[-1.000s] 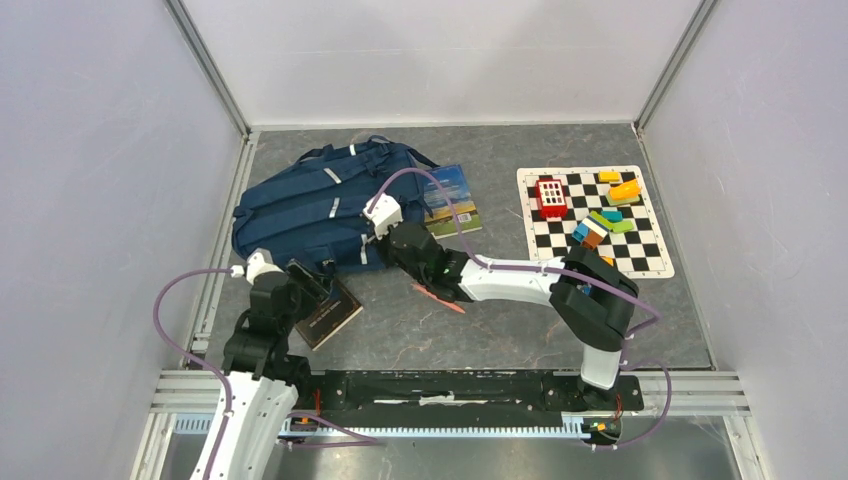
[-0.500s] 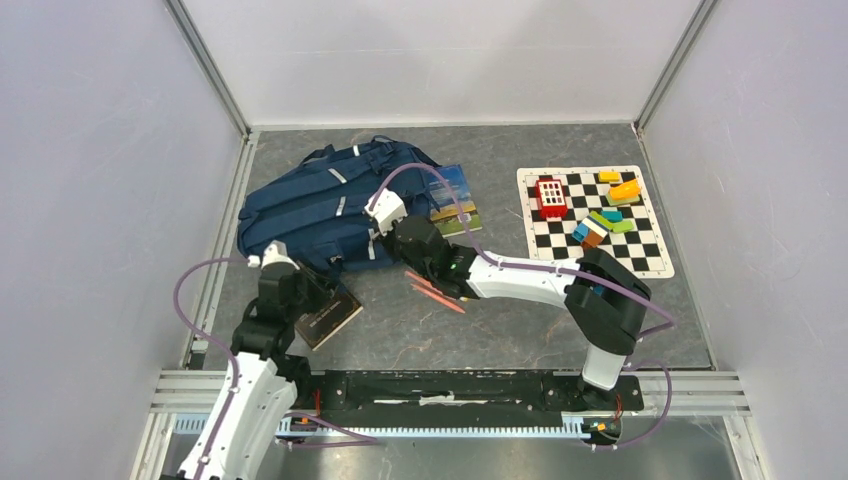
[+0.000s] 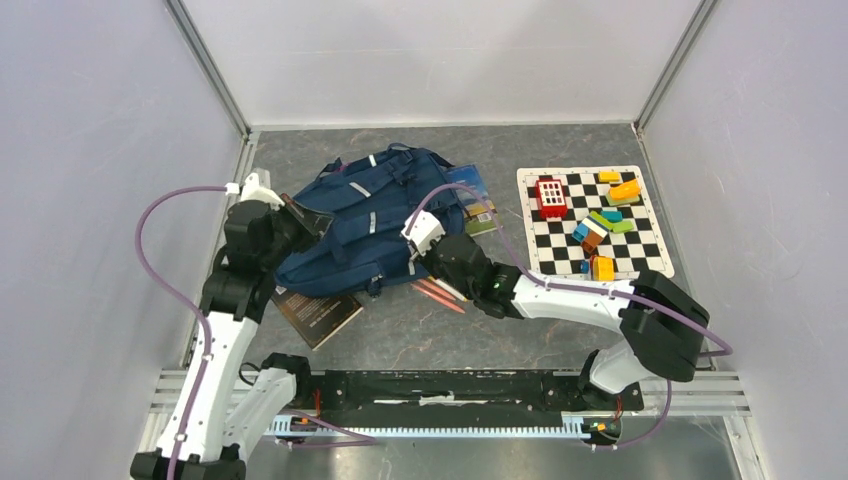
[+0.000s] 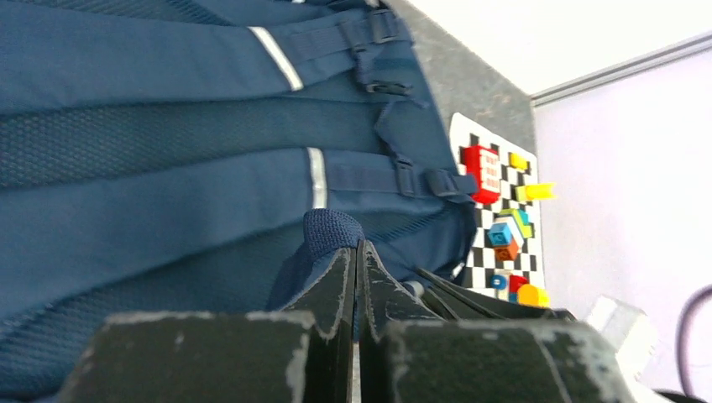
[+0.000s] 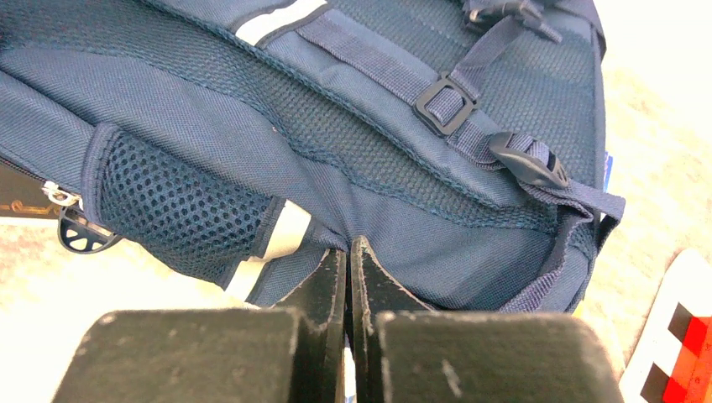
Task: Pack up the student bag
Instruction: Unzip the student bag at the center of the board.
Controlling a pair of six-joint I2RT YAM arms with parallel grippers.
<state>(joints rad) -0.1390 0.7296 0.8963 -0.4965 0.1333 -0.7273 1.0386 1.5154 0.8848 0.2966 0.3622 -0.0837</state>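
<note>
The student bag [image 3: 365, 225] is a large navy backpack with grey strips, lying straps-up across the middle left of the table. My left gripper [image 3: 300, 222] is shut on a fold of fabric at its left end. In the left wrist view the gripper [image 4: 357, 248] pinches a knitted navy edge of the bag [image 4: 168, 168]. My right gripper [image 3: 416, 260] is shut on the bag's near right edge. In the right wrist view the gripper [image 5: 348, 243] grips the bag's fabric [image 5: 353, 134] beside a mesh pocket.
A dark book [image 3: 320, 312] lies near the left arm, partly under the bag. A colourful book [image 3: 478, 205] pokes out at the bag's far right. Orange pencils [image 3: 438, 294] lie beside the right wrist. A checkered mat [image 3: 640, 255] with several toy blocks sits at the right.
My left gripper left the dark book, shut on the bag's left end and rose with it. The bag swung and shifted right, and the right gripper moved right and nearer with it.
</note>
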